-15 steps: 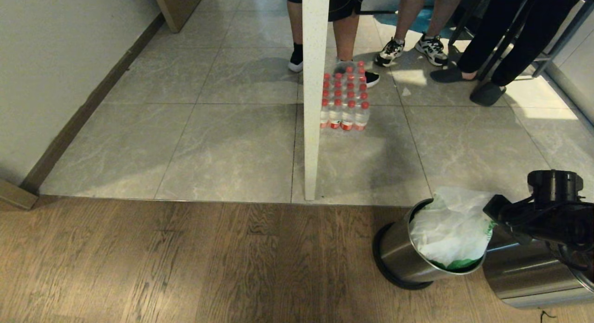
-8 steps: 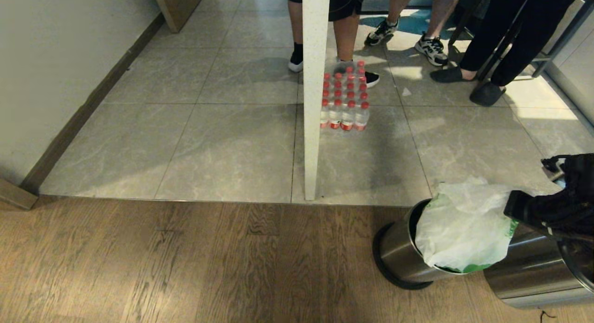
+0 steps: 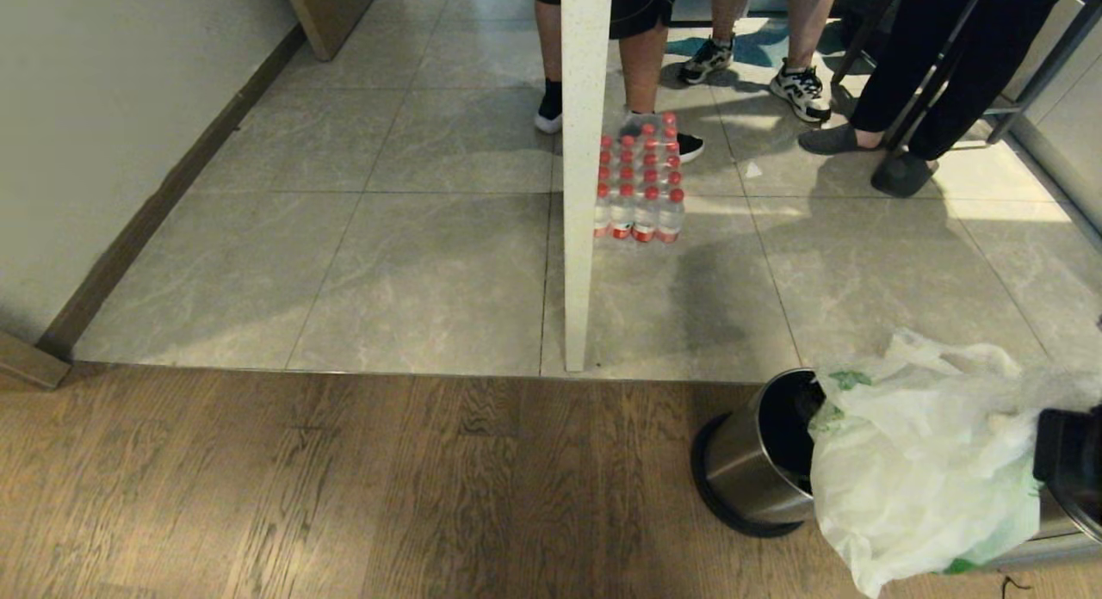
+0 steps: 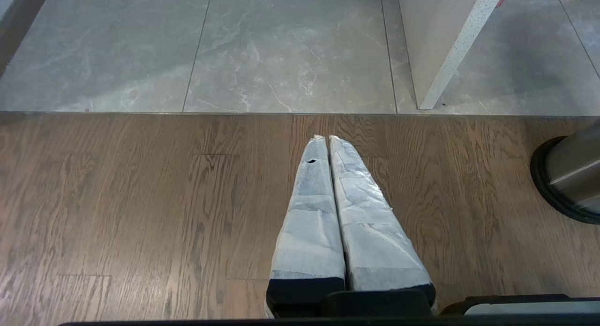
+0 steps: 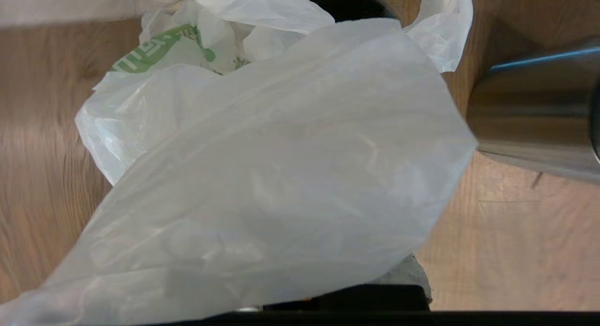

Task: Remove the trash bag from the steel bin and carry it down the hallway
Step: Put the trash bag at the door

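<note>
Fingers of the right gripper [image 3: 1066,461] were clamped on the trash bag [image 3: 921,470], which hung over the steel bin [image 3: 758,470] near the wood floor's edge, and this thin bag might snag and rip.

Open grey marbled tile floor [image 3: 344,263] left of white speckled partition [image 3: 584,151]; shrink-wrapped red-capped bottle pack [image 3: 640,186], people's legs [image 3: 938,74] block right.

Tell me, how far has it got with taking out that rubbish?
Done: the trash bag is out of the steel bin, whose mouth shows dark and empty. In hand: the right hand, shut on the bag, holds it beside the bin. Left: carrying it down the hallway.
</note>
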Robot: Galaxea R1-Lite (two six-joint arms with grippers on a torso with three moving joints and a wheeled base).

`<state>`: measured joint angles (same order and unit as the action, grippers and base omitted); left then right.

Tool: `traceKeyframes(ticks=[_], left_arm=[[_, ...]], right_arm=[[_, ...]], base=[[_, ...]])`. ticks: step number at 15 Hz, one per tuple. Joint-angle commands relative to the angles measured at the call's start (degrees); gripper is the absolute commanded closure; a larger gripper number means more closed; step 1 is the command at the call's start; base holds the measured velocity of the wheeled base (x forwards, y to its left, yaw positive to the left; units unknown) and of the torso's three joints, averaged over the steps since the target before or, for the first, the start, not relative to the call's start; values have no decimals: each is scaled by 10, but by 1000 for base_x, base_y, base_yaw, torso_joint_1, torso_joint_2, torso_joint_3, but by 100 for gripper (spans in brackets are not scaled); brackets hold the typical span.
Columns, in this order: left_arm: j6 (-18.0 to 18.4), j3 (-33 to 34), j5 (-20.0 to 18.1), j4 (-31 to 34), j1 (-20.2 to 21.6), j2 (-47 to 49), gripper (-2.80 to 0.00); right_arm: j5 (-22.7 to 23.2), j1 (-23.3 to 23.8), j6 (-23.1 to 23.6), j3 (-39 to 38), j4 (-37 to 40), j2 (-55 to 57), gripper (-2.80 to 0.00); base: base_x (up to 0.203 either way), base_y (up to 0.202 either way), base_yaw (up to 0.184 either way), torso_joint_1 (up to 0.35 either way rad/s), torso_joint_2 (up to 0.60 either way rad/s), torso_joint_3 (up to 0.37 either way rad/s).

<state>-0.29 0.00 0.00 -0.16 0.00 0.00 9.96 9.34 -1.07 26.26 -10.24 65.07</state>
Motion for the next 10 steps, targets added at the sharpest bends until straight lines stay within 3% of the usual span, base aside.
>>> traceKeyframes(ticks=[1, 5, 7, 10], left_arm=[[0, 0, 0, 0, 0, 0, 0], [-1, 0, 0, 0, 0, 0, 0], [-1, 0, 0, 0, 0, 0, 0], [-1, 0, 0, 0, 0, 0, 0]], right_arm=[[-12, -26, 3, -37, 38, -158, 0], [-63, -70, 9, -113, 178, -388, 0], [-74, -72, 35, -161, 213, -473, 0], [-84, -81, 72, -227, 154, -537, 0]], base=[[0, 0, 0, 0, 0, 0], [0, 0, 0, 0, 0, 0], [0, 0, 0, 0, 0, 0], [0, 0, 0, 0, 0, 0]])
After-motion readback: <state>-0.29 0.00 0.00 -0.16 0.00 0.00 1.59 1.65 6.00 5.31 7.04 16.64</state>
